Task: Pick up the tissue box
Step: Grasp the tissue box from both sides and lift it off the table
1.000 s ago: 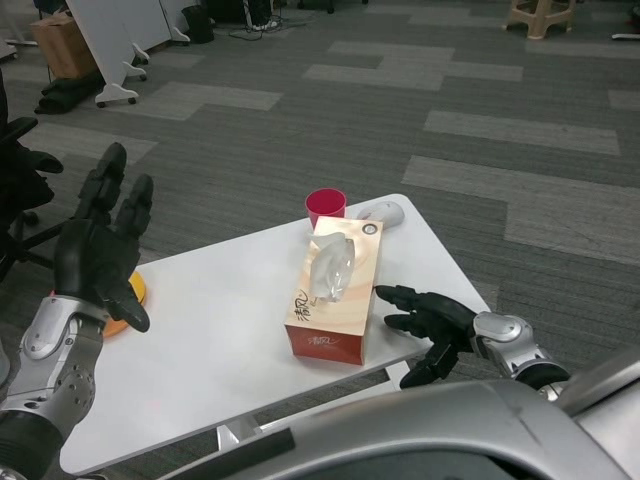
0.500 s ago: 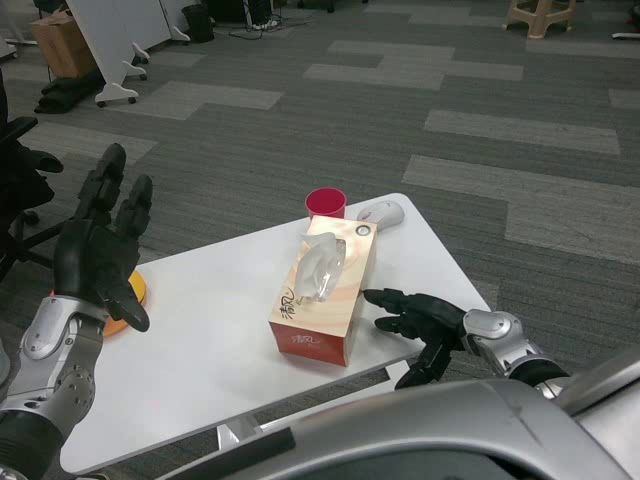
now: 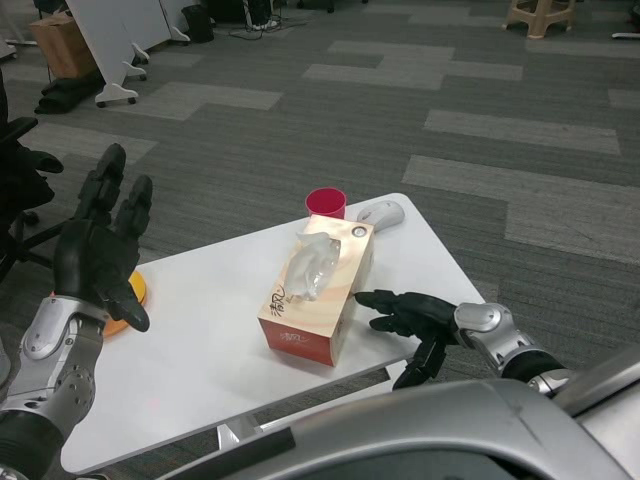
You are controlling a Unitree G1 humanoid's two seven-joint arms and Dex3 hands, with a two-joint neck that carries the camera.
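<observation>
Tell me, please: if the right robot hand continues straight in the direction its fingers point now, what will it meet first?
Most likely the tissue box. The right robot hand lies low over the white table, fingers pointing left at the box's near long side, with only a narrow gap between. Depth is hard to judge.

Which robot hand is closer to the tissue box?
The right hand. It lies low on the table, fingertips right at the side of the tissue box. The left hand is raised, open, well off to the box's other side.
</observation>
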